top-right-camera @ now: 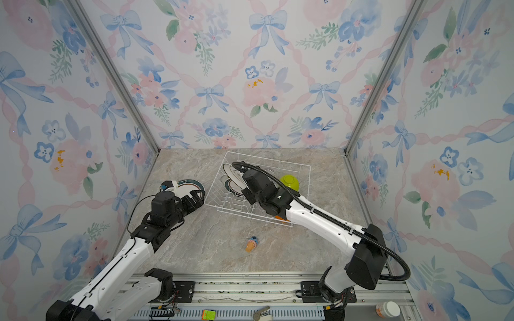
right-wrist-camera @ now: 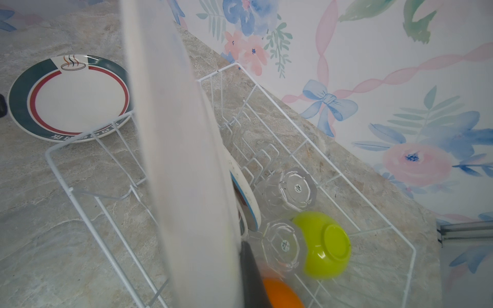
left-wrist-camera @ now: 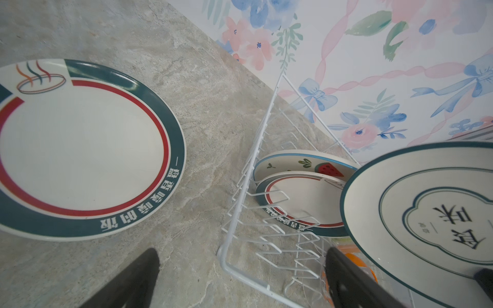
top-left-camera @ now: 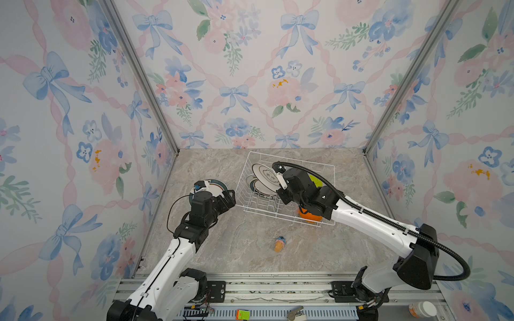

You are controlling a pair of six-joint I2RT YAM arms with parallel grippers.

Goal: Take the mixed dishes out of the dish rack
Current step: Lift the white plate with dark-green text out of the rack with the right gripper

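**Unloaded: one item.** A round white plate with a dark-green rim and a red inner ring (left-wrist-camera: 80, 149) lies flat on the grey marbled desk (left-wrist-camera: 208, 128). It sits close beside your left tool (left-wrist-camera: 241, 254), on the side away from the white wire dish rack (top-left-camera: 292, 159). That tool is released, its fingers spread wide with nothing between them.

**In hand: one item.** Your right tool (top-left-camera: 279, 181) is clenched on the edge of a round white plate with a thin dark-green border and a cloud-shaped emblem (left-wrist-camera: 426, 213). The plate is held tilted ahead of the tool, raised over the rack and not yet out above the desk.

**In the rack: six items, as far as you can count.**
- A white plate with watermelon slices and a blue edge (left-wrist-camera: 301, 165) and a second green-and-red-rimmed plate (left-wrist-camera: 301, 202) lean together beneath the held plate.
- Two small clear faceted glasses (right-wrist-camera: 290, 190) sit base-up below the right tool.
- A lime-green bowl (right-wrist-camera: 325, 245) sits upturned beside the glasses.
- An orange bowl (right-wrist-camera: 280, 293) is nearest the right tool's wrist and partly hidden.

By my judgement the unloading is barely begun.

**Writing.**
- Desk plate: a steaming-bowl logo, with white Chinese characters round the rim that seem to read 一盘香喷喷的饭.
- Held plate: two large characters, apparently 食味. The small ones beside them are too fine to read.
- Glass bases: round marks, illegible.
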